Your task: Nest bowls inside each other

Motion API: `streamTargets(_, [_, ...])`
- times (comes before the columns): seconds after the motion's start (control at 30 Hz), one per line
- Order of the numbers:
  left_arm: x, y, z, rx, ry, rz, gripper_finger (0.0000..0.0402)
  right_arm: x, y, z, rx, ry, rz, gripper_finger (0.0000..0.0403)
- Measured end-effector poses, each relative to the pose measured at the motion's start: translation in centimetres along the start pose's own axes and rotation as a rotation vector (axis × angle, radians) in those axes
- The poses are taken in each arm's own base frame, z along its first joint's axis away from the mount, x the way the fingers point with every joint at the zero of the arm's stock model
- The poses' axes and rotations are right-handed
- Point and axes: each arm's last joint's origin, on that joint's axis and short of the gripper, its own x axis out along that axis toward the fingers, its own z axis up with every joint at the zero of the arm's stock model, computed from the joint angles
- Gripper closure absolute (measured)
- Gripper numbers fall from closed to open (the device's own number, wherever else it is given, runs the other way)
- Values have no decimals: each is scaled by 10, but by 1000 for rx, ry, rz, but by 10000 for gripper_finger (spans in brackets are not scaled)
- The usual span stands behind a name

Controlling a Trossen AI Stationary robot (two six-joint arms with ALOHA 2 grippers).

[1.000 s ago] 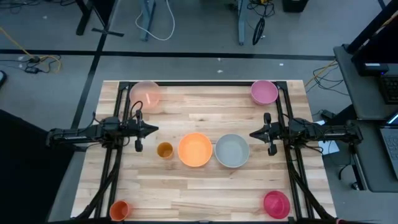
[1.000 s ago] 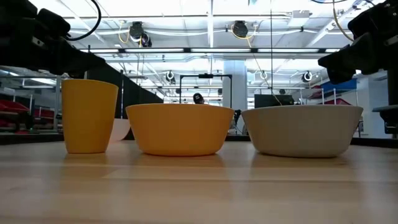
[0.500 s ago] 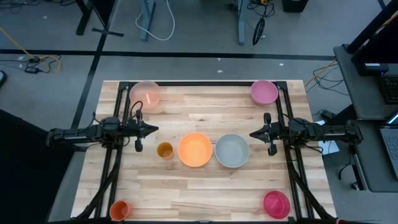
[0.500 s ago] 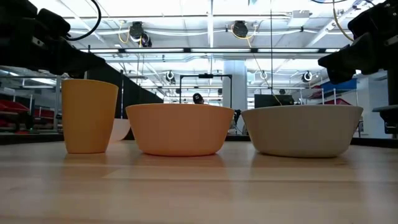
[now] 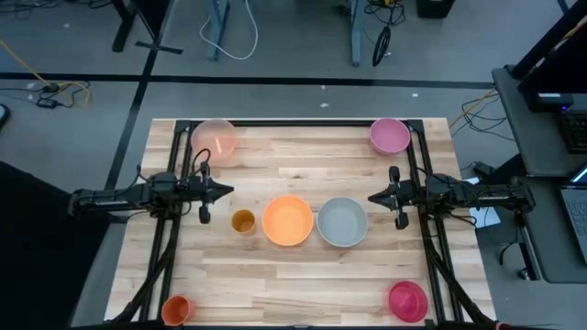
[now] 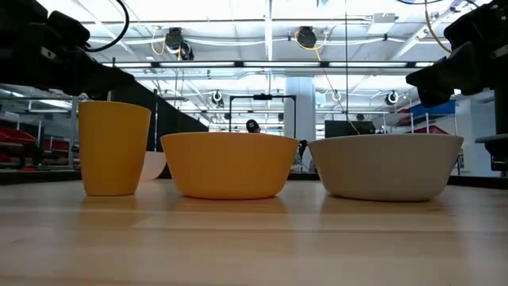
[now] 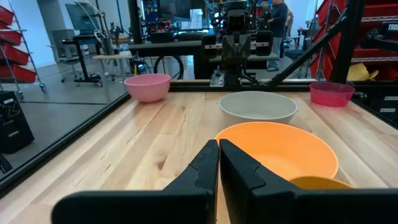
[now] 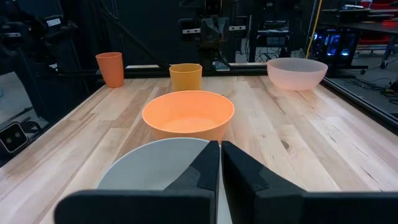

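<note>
Five bowls [image 5: 288,221] dot the wooden table [image 5: 303,284].

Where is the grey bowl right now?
In the high view the grey bowl sits mid-table, right beside the orange bowl, on the right arm's side.

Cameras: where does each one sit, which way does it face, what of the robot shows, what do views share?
High: overhead, straight down on the table; both arms, left end effector, right end effector.
Low: table height, level across; amber cup, orange bowl, grey bowl; arms' dark parts in the upper corners.
Left wrist: looks past its shut fingers over the orange bowl toward the right arm.
Right wrist: past its shut fingers over the grey bowl toward the left arm.
Shared: all four show the orange and grey bowls.
</note>
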Motion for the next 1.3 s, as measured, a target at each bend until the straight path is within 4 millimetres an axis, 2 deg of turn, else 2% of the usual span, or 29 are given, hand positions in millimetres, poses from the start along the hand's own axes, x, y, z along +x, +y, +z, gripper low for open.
streamTargets(1.3, [0, 0, 0, 0, -4, 0, 402, 0, 0, 0, -27, -3, 0, 403])
